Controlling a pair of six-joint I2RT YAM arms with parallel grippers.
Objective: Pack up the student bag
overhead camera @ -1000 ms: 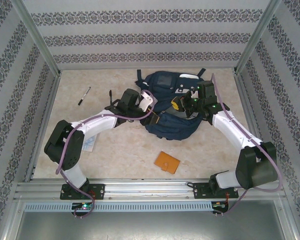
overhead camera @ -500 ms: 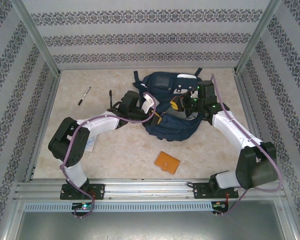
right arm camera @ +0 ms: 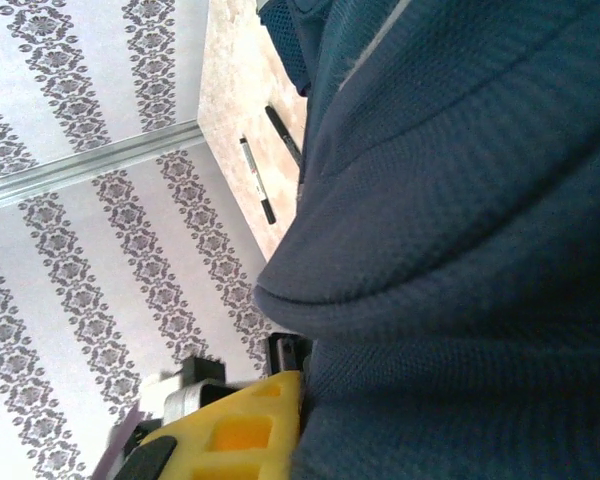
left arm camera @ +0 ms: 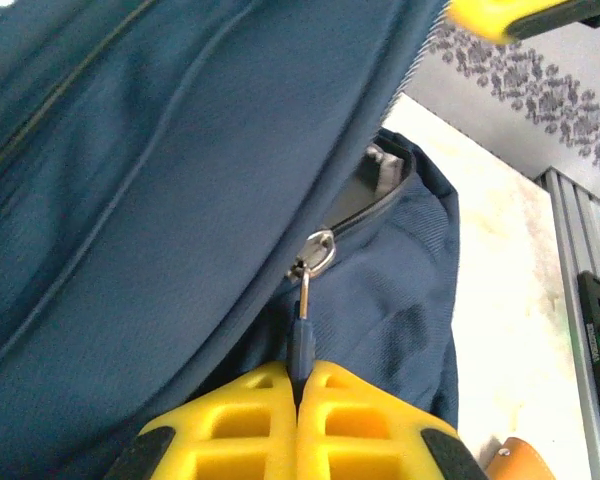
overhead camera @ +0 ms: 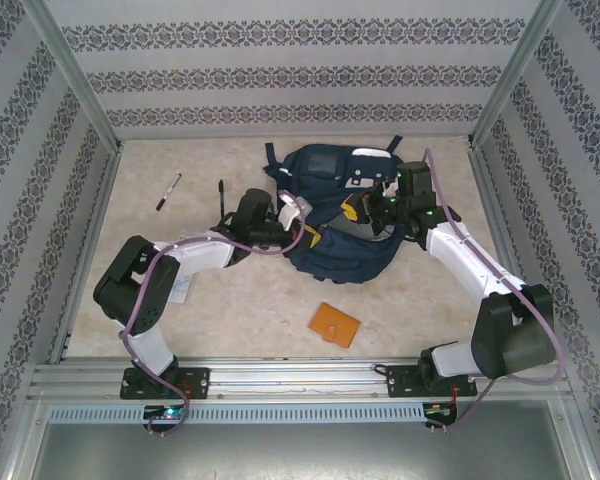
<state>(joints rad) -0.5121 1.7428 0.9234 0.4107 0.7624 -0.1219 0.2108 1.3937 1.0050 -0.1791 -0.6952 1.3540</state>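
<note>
My left arm has moved only slightly since the earlier frame, and my left pincer (overhead camera: pixel 307 236) is closed. The bag's (overhead camera: pixel 342 250) top flap has also shifted a little, so more of its white patch shows at the far edge.

In the left wrist view my two yellow fingers (left arm camera: pixel 360 420) meet with no gap. Between them they pinch the dark zip pull (left arm camera: pixel 300 340), which hangs from a metal ring at the end of the zipper. Blue cloth bulges above it, and the zipper runs up and away to the right.

My right pincer (overhead camera: pixel 360 213) is closed too. It sits at the bag's open mouth on the right side. From that wrist I see one yellow finger (right arm camera: pixel 235 425) with a thick fold of the bag's cloth pressed against its inner face. The other finger is hidden behind that cloth.

The bag lies in the far middle of the table (overhead camera: pixel 240 310), between my two wrists, crumpled and flat. A pen (overhead camera: pixel 168 191) and a black marker (overhead camera: pixel 221 192) lie to its left, well apart from it. An orange case (overhead camera: pixel 335 324) lies nearer my bases, in front of the bag.
</note>
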